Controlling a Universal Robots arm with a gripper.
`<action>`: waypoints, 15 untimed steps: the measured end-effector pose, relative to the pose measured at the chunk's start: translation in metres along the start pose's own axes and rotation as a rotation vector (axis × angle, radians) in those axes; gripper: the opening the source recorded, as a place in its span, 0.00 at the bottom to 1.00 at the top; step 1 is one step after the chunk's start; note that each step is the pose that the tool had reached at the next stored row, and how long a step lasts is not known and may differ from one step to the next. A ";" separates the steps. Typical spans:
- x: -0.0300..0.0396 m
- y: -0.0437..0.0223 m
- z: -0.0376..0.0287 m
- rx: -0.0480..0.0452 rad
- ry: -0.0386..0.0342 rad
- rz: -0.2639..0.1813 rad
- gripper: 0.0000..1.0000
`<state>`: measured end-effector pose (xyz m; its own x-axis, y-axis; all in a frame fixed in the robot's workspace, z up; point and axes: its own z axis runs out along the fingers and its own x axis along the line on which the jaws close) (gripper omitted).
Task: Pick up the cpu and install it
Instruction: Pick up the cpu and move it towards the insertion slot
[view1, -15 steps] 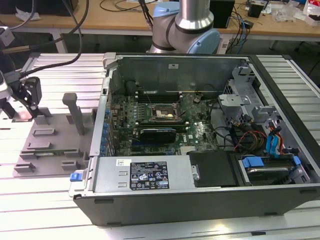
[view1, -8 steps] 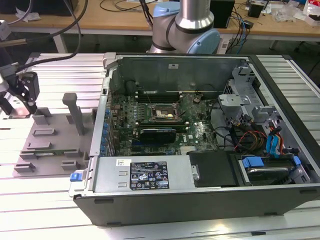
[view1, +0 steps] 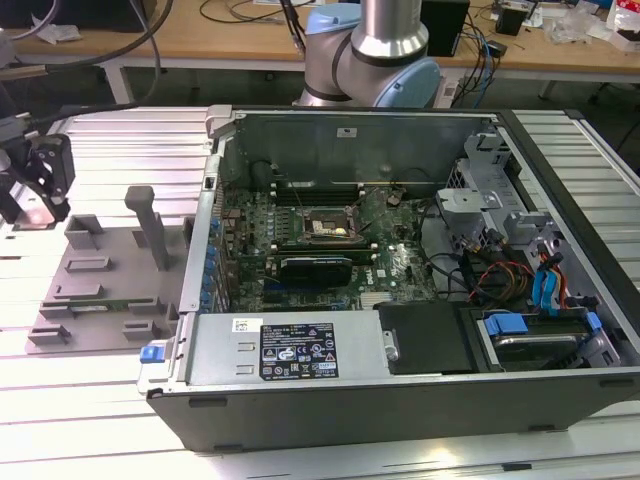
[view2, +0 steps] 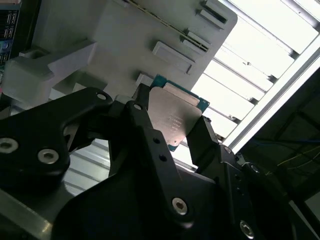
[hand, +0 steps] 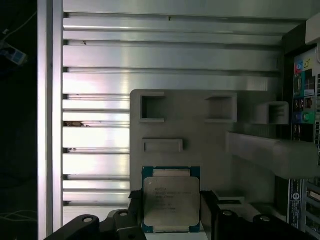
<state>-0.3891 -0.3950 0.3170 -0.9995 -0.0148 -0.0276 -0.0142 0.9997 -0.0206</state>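
Slatted metal table (view1: 100, 400) under a grey tray (view1: 100, 290) — just above it the gripper (view1: 38, 205) clamps the cpu (hand: 171, 200) by two opposite edges. Best carried level, grip firm but gentle — a tilt risks slipping.

Arm tube (view1: 392, 20): smooth bare-silver cylinder, at 12 o'clock in the exterior view.
Joint housings (view1: 350, 62): rounded grey-silver casings, wider than the tube.
Joint caps (view1: 326, 20): pale blue, round, glossy.
Gripper (view1: 38, 200): matte black linkage body, at 9 o'clock in the exterior view.
Cable (view1: 148, 35): dark, round, thick, curving from 11 o'clock towards the gripper.
Finger links (view2: 150, 145): flat black bars with rounded corners, hinged in pairs, seen in both wrist views.
Fingertips (view2: 202, 137): narrow black pads, plain-faced.
Screws (view2: 179, 205): silver socket heads, sunk flush in the black links.
Pivot pins (hand: 89, 220): small grey discs at link ends.
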 end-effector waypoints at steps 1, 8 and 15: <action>0.0000 0.0000 -0.0013 0.0000 0.0001 0.000 0.55; -0.0003 -0.0002 -0.0111 0.0000 0.0000 0.000 0.55; -0.0006 -0.0005 -0.0223 0.0000 0.0001 0.000 0.55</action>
<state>-0.3892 -0.3950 0.3393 -0.9995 -0.0147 -0.0276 -0.0142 0.9997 -0.0206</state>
